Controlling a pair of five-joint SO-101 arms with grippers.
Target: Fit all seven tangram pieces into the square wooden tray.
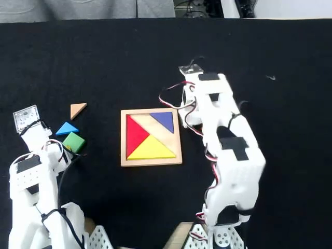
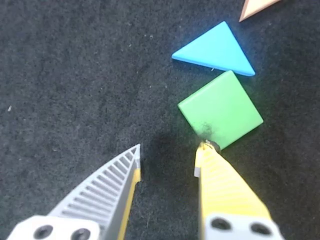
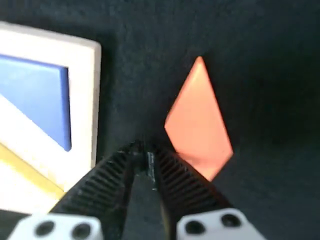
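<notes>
Square wooden tray (image 1: 151,163) is sitting mid-table with three pieces in it. There's a yellow triangle (image 1: 151,149) nearest the arm bases, a red triangle (image 1: 134,134) along the left side, and a dark blue triangle (image 1: 163,121) at the far edge.

Out by the left arm (image 1: 31,176) I've got a green square block (image 1: 74,142), then a light blue triangle (image 1: 66,128) just beside it, then a small tan triangle (image 1: 78,109) farther out.

From overhead the right arm (image 1: 228,150) covers the spot beside the tray. Its wrist view gives me a salmon parallelogram (image 3: 200,120) lying just outside the rim.

Everything's on a black cloth tabletop (image 1: 104,62), with a grey backdrop (image 1: 104,9) past the far edge.

The left gripper (image 2: 171,149) has its fingers spread with nothing between them, the yellow tip right at the green block's corner. The right gripper (image 3: 145,150) is pinched together on nothing, down by the parallelogram. I can't tell if it touches.
</notes>
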